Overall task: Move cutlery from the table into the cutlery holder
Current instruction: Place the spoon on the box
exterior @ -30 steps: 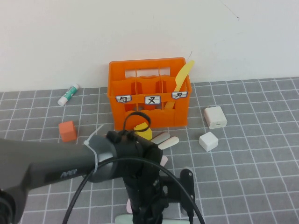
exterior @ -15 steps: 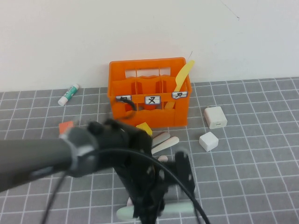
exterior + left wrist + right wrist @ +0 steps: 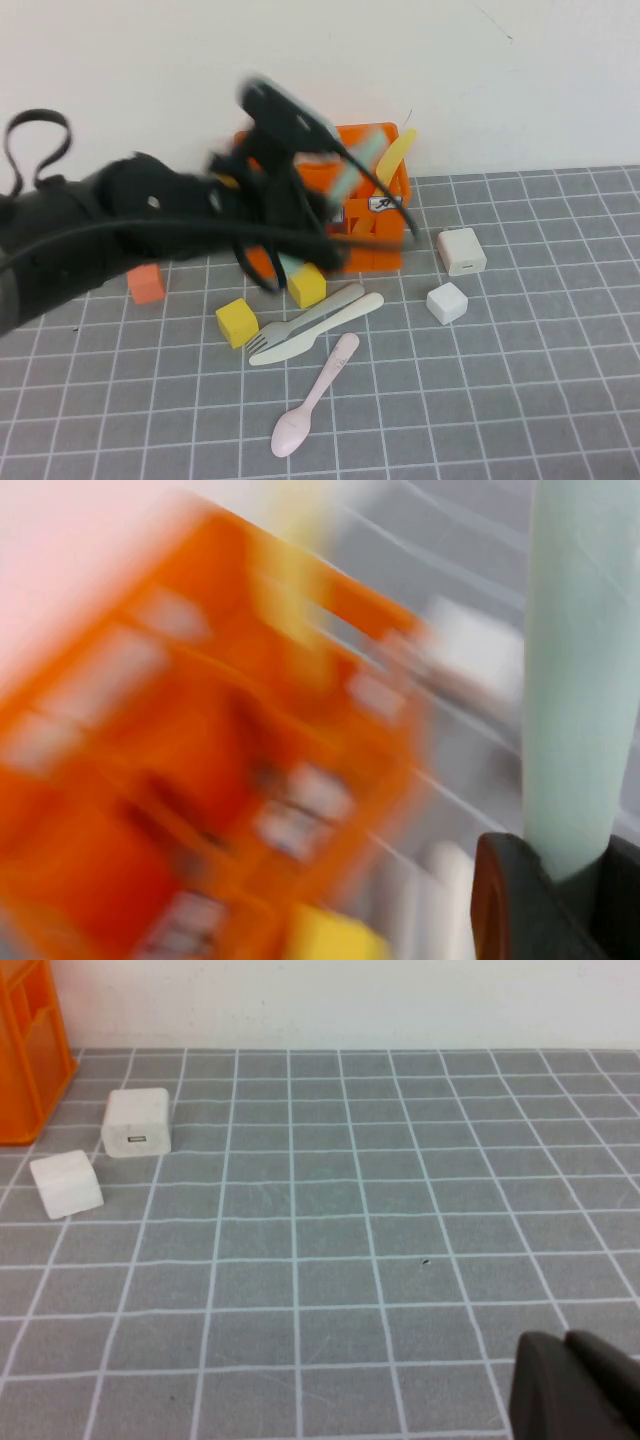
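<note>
My left gripper (image 3: 318, 215) is in front of the orange cutlery holder (image 3: 372, 133), blurred by motion, and is shut on the mint-green spoon (image 3: 360, 168). In the left wrist view the spoon's handle (image 3: 580, 660) rises out of the shut gripper (image 3: 570, 872), with the holder (image 3: 200, 750) close behind. A yellow knife (image 3: 395, 160) stands in the holder's right compartment. The grey fork (image 3: 300, 318), cream-white knife (image 3: 325, 326) and pink spoon (image 3: 315, 395) lie on the table (image 3: 520, 400). My right gripper (image 3: 580, 1390) is shut and empty, high over bare table.
Two yellow cubes (image 3: 237, 322) (image 3: 306, 285) sit by the fork. An orange cube (image 3: 146, 283) is at the left. Two white cubes (image 3: 461, 251) (image 3: 446, 302) lie right of the holder, also in the right wrist view (image 3: 136, 1120) (image 3: 66, 1182).
My left arm has lifted from the table's front edge up and back to the holder, carrying the mint-green spoon. The cutlery and yellow cubes it had hidden now show.
</note>
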